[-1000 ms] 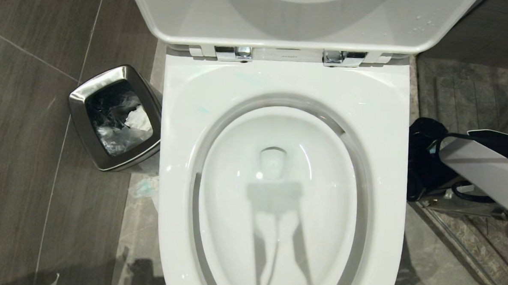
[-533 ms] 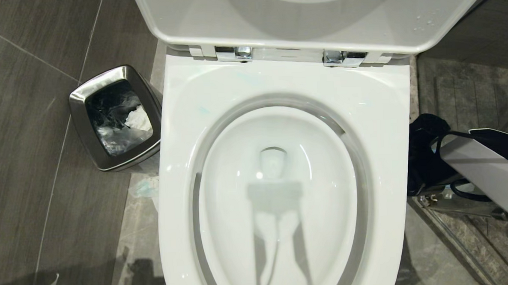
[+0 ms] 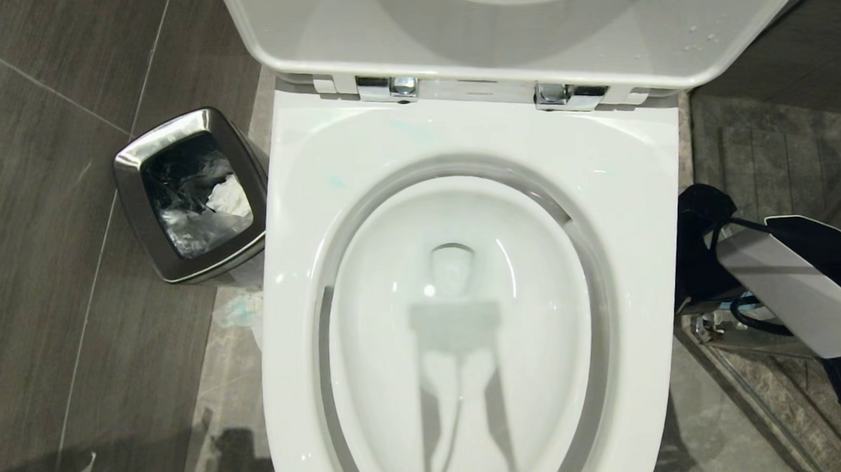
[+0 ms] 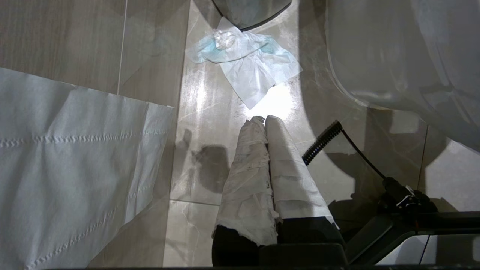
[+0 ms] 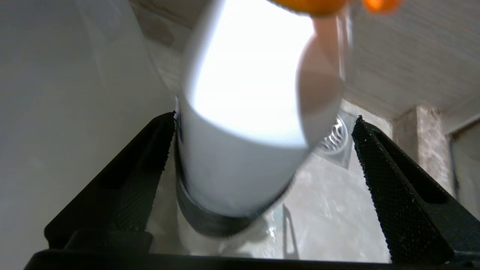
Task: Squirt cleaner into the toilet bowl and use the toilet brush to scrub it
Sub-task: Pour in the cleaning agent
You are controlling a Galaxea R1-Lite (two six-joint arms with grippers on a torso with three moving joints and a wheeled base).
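The white toilet bowl (image 3: 298, 199) fills the head view with its lid raised and water in the basin. Beside it on the right, my right arm (image 3: 785, 291) reaches down toward the floor. In the right wrist view my right gripper (image 5: 265, 116) is open, one black finger on each side of a white cleaner bottle (image 5: 240, 112) with an orange cap (image 5: 311, 3). The bottle sits close against one finger and well apart from the other. My left gripper (image 4: 264, 119) is shut, its paper-wrapped fingers pressed together above the floor tiles. The toilet brush is out of view.
A steel waste bin (image 3: 192, 196) with a liner stands left of the toilet. A crumpled tissue (image 4: 247, 63) and a sheet of paper (image 4: 75, 168) lie on the floor by the left gripper. A floor drain (image 5: 335, 137) sits behind the bottle.
My right arm has shifted slightly beside the toilet, its forearm now steeper and its wrist a little farther back. The toilet, the bin and the left gripper are unchanged.
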